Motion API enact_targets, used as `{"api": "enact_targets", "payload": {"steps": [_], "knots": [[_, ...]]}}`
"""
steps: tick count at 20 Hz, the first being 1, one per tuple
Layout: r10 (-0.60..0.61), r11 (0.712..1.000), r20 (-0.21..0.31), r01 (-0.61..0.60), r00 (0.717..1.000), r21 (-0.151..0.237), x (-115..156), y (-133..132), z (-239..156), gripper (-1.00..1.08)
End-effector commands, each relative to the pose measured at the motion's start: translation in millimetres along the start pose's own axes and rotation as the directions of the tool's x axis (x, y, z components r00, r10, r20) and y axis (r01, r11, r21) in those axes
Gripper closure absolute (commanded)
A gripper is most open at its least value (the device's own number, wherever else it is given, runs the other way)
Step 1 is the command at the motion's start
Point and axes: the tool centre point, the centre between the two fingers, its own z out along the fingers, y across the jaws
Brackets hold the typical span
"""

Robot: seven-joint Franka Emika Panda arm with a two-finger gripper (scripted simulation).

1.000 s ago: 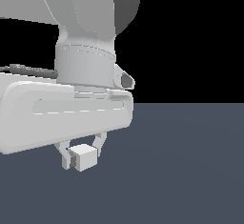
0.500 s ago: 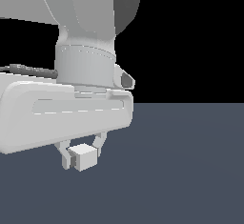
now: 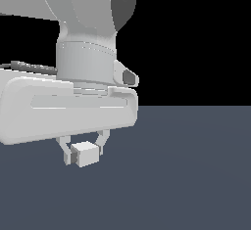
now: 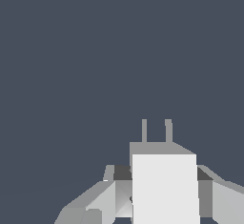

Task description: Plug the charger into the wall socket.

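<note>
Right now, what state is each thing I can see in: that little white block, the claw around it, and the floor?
charger: held off the floor between the gripper's fingers, its two prongs pointing away from the wrist, plugged into nothing.
gripper: shut on the charger, one finger at each side.
floor: plain dark grey surface; no wall socket shows in either view.

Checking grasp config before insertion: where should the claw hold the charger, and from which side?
Grip the charger on the two flat opposite sides of its block body, as the claw does now, coming from behind the end away from the prongs. That leaves the prongs free and pointing forward. The wall socket is not in view.
</note>
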Motion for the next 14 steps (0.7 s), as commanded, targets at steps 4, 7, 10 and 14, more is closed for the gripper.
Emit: {"api": "enact_targets", "payload": {"steps": [4,7,10,14], "knots": [[0.115,0.993,-0.002,-0.115,0.993,-0.010,9,3,-10,1.08],[0.195,0.981,-0.004,-0.195,0.981,-0.017,15,6,-16,1.08],[0.277,0.960,-0.007,-0.277,0.961,-0.025,21,9,-23,1.08],[0.382,0.924,-0.010,-0.382,0.924,-0.034,28,14,-33,1.08]]}}
